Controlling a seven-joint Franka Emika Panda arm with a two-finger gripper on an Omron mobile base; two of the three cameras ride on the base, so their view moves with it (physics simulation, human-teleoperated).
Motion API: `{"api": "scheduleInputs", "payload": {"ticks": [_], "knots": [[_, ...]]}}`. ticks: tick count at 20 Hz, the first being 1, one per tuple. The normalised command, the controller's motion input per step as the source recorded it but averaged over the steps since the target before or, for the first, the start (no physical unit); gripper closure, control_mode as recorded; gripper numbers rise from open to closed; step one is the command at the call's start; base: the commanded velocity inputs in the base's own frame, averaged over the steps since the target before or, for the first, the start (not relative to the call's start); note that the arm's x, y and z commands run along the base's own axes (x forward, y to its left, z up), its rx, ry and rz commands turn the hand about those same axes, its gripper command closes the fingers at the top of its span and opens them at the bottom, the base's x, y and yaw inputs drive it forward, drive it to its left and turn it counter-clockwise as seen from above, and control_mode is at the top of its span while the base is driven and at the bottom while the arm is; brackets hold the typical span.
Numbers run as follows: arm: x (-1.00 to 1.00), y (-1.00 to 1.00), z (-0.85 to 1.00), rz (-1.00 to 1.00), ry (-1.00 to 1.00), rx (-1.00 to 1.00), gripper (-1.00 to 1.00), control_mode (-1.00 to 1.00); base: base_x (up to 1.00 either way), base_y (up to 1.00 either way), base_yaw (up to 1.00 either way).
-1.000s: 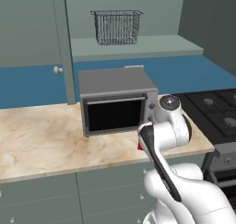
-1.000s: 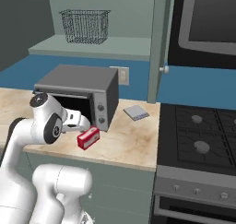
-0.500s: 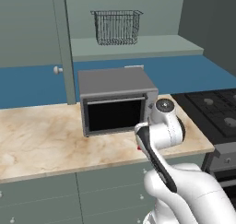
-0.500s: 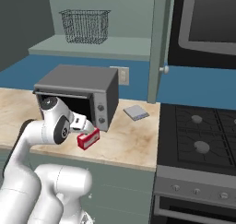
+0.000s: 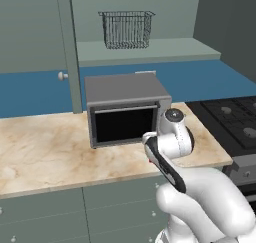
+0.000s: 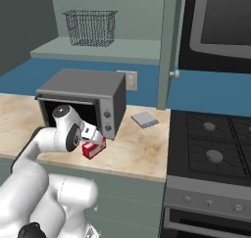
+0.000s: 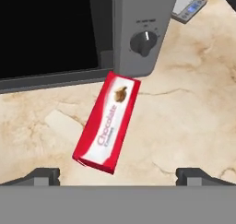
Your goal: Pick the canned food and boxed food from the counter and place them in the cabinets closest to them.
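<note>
The boxed food (image 7: 108,124), a flat red box with pink lettering on a white label, lies on the marble counter (image 7: 193,103) just in front of the toaster oven's right corner. My gripper (image 7: 120,177) hovers above its near end, open, with nothing between the fingertips (image 7: 44,174). From the right base view the gripper (image 6: 98,137) hangs just over the red box (image 6: 93,150). The grey-green cabinets show as a tall door with a white knob (image 5: 62,76) and an open shelf (image 6: 98,48). The canned food is out of view.
The grey toaster oven (image 5: 125,109) stands at the counter's back, its door side facing me. A wire basket (image 5: 126,29) sits on the shelf above. A small flat grey scale (image 6: 145,119) lies right of the oven. The black stove (image 6: 215,144) borders the counter.
The arm has swung forward and brought the hand down closer over the red box. The box has stayed in place and the jaws have stayed open.
</note>
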Motion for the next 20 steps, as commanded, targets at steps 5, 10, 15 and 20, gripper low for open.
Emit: {"api": "scheduleInputs", "payload": {"ticks": [5, 10, 15, 20], "knots": [[0.16, 0.0, -0.47, -0.08, 0.01, 0.06, -1.0, -1.0, 0.0, 0.0, 0.0], [0.01, 0.0, -0.63, -0.08, 0.0, 0.05, -1.0, -1.0, 0.0, 0.0, 0.0], [0.01, 0.0, -0.64, -0.08, 0.0, 0.04, -1.0, -1.0, 0.0, 0.0, 0.0], [0.0, 0.0, -0.66, -0.08, 0.0, 0.04, -1.0, -1.0, 0.0, 0.0, 0.0]]}}
